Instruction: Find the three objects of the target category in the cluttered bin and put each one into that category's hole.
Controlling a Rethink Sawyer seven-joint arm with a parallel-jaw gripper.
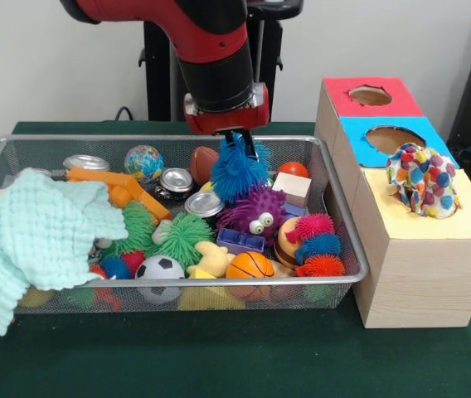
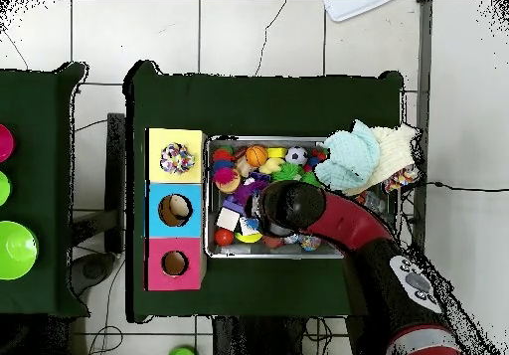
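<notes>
My gripper [image 1: 240,148] hangs over the back middle of the wire-mesh bin [image 1: 345,240], shut on the top of a blue spiky fuzzy toy [image 1: 237,172]. That toy hangs just above a purple spiky toy with eyes [image 1: 256,212]. Two green spiky toys [image 1: 184,237] and a red-blue-red fuzzy caterpillar [image 1: 315,245] lie in the bin. To the right stand three boxes: red with a hole [image 1: 371,95], blue with a hole [image 1: 393,139], and yellow [image 1: 459,217] with a polka-dot cloth bundle [image 1: 422,179] in its hole. In the overhead view the arm [image 2: 328,217] hides the gripper above the bin [image 2: 210,200].
A mint cloth [image 1: 41,232] drapes over the bin's left end. Cans [image 1: 176,180], a globe ball [image 1: 143,162], a basketball [image 1: 250,265], a soccer ball [image 1: 160,268], a wooden block [image 1: 292,187] and an orange piece [image 1: 115,184] crowd the bin. Green bowls [image 2: 15,250] sit on a side table.
</notes>
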